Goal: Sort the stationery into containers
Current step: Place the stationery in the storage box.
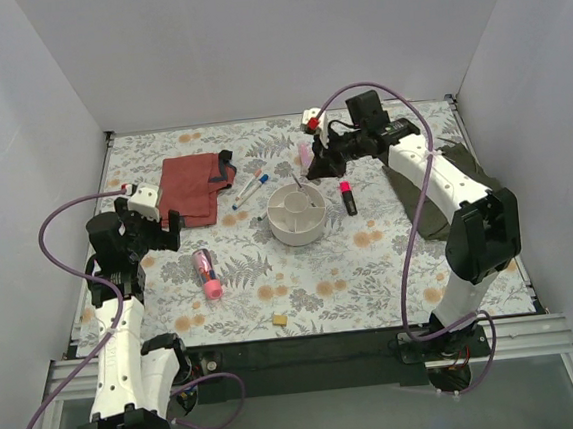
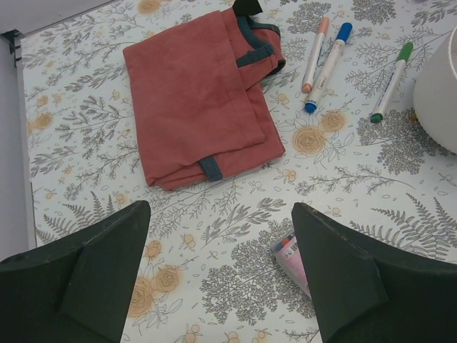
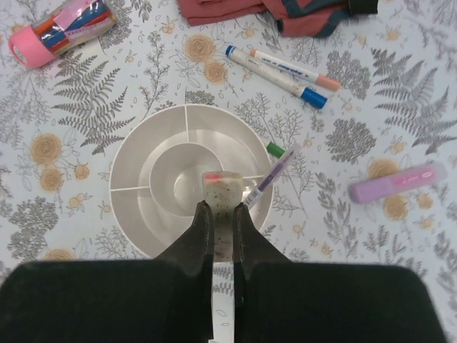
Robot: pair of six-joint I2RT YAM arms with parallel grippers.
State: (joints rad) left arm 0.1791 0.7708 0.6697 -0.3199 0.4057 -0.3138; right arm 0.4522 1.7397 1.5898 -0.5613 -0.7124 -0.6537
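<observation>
Closure of the right fingers on a short white block with a red tip is seen, and the pen is held directly over the central cup of the round white organiser. Just beyond those fingers and to their right, a purple pen and a green cap are found at the organiser's rim. A lilac marker is laid farther right on the worktop. The left fingers are spread wide above the worktop, with nothing gripped. A red cloth is seen ahead of them, a blue-capped pen and an orange-capped pen ahead to the right. A pink-capped tube is partly hidden by the right-hand finger.
</observation>
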